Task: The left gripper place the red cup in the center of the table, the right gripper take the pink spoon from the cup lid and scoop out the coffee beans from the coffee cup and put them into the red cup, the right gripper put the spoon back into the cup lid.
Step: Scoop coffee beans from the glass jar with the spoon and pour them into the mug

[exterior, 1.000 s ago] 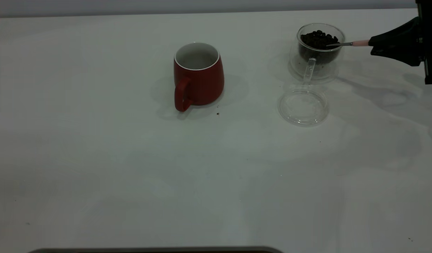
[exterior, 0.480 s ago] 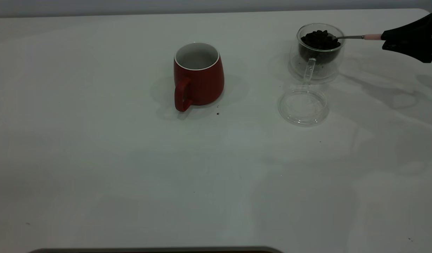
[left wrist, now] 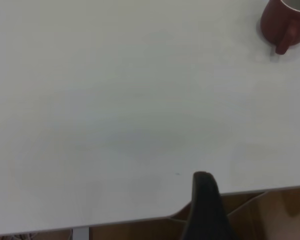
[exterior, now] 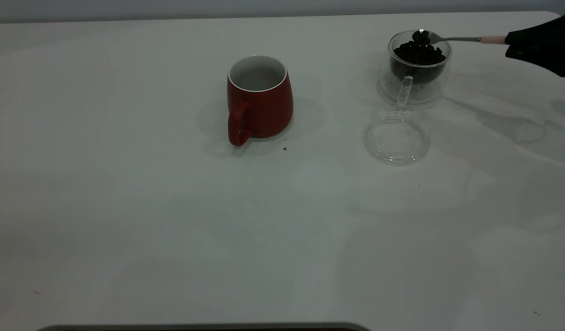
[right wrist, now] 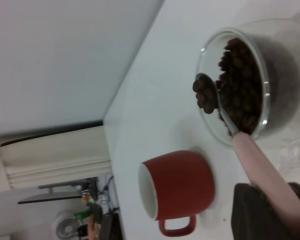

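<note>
The red cup (exterior: 259, 99) stands upright near the table's (exterior: 172, 220) middle, handle toward the camera, empty white inside; it also shows in both wrist views (left wrist: 285, 22) (right wrist: 177, 192). My right gripper (exterior: 510, 42) (right wrist: 277, 205) is shut on the pink spoon's (exterior: 491, 40) (right wrist: 262, 170) handle at the far right. The spoon's bowl holds a few coffee beans (right wrist: 205, 95) and hovers just over the rim of the coffee cup (exterior: 418, 69) (right wrist: 245, 82), which is heaped with beans (exterior: 418, 53). The cup lid (exterior: 396, 140) lies bare in front of it. My left gripper (left wrist: 205, 200) hangs over the table's edge, far from the red cup.
A few dark specks lie on the table, one (exterior: 285, 149) just beside the red cup. The table's far edge meets a grey wall. In the left wrist view, brown cardboard (left wrist: 275, 215) shows beyond the table's edge.
The right gripper has risen and drawn back slightly to the right. The spoon's bowl has lifted out of the bean heap with beans on it. The red cup and lid stayed put.
</note>
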{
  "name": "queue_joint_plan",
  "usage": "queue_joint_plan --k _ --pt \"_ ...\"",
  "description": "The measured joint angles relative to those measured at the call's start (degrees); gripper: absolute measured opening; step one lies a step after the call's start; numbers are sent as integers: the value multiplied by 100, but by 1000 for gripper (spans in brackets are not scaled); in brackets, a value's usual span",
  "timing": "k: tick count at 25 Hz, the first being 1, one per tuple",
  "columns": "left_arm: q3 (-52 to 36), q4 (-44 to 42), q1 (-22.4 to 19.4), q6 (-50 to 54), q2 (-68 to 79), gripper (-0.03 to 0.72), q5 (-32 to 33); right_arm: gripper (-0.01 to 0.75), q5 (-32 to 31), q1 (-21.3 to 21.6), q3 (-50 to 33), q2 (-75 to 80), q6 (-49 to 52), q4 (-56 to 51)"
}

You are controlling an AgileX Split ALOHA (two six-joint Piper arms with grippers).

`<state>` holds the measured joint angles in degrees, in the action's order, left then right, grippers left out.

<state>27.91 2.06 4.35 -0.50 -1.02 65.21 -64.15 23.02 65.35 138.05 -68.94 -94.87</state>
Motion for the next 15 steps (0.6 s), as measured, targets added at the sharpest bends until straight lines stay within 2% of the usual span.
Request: queue_joint_plan --k 11,15 --pt "0 0 0 0 0 569 0 113 -81 11 -5 0 18 13" --pt "0 0 0 0 0 569 0 113 -81 -116 -5 0 54 23"
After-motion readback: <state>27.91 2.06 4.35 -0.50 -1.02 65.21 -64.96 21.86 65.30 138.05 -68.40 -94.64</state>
